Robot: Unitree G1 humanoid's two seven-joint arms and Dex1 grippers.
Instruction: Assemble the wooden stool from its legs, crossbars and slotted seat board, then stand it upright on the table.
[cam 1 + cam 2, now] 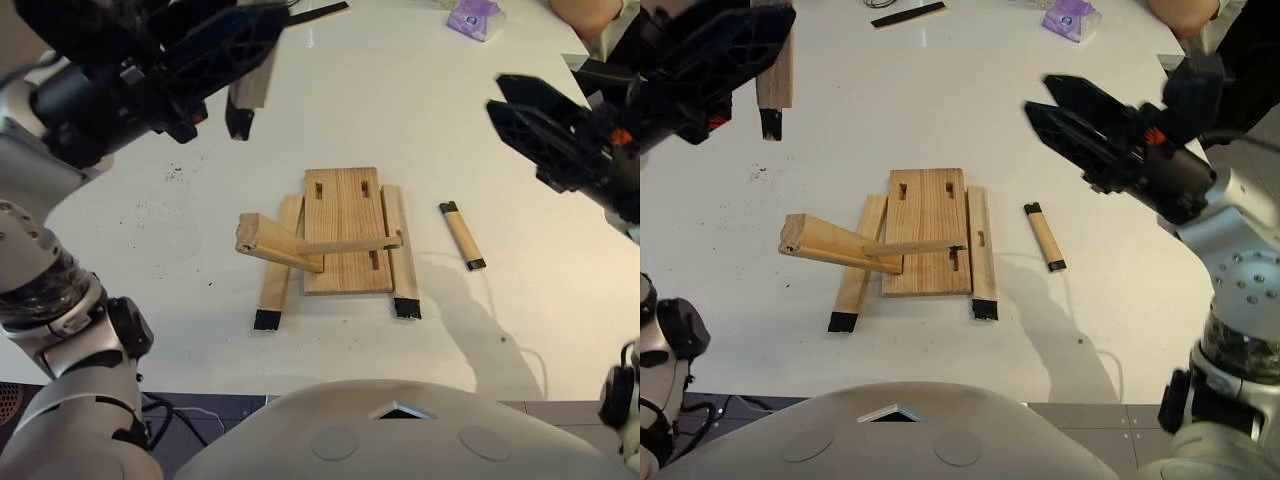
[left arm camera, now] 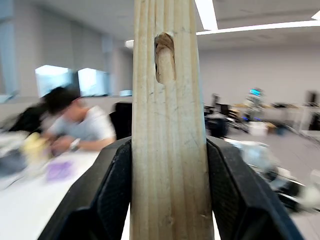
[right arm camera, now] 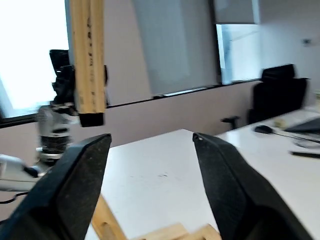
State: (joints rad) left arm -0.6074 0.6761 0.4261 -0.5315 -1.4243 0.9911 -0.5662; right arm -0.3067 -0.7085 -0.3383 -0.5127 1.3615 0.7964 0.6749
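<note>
At the left, the left claw point(image 2: 169, 165) is raised above the far-left part of the table point(image 1: 400, 110) and pinches a wooden leg point(image 1: 252, 92) w/ both fingers point(image 2: 110, 195) pressed on its sides. The leg hangs black end down and does not touch the table. The left wrist view gives it close up: an oval hole is cut in the leg's face. The right wrist view sees the same leg from across the table, black tip at the bottom. On the table, approx. in the middle, the slotted seat board point(image 1: 345, 225) lies flat. A flat leg point(image 1: 275, 285) lies just beside its left edge and another flat leg point(image 1: 402, 260) just beside its right edge, both w/ black ends toward the robot. A tilted leg point(image 1: 272, 243) leans over the left part of the board, and a thin crossbar point(image 1: 355, 243) sticks out from it over the board, its far end free in the air. Right of this group, apart from it, lies a short bar point(image 1: 462, 236) w/ black ends. Count: 4 legs, 1 thin crossbar, 1 short bar, 1 board. At the right, the right claw point(image 3: 152, 137) hovers above the table w/ fingers spread, nothing between them. At the far edge lie a black strip point(image 1: 905, 14) and a purple pack point(image 1: 475, 18).
</note>
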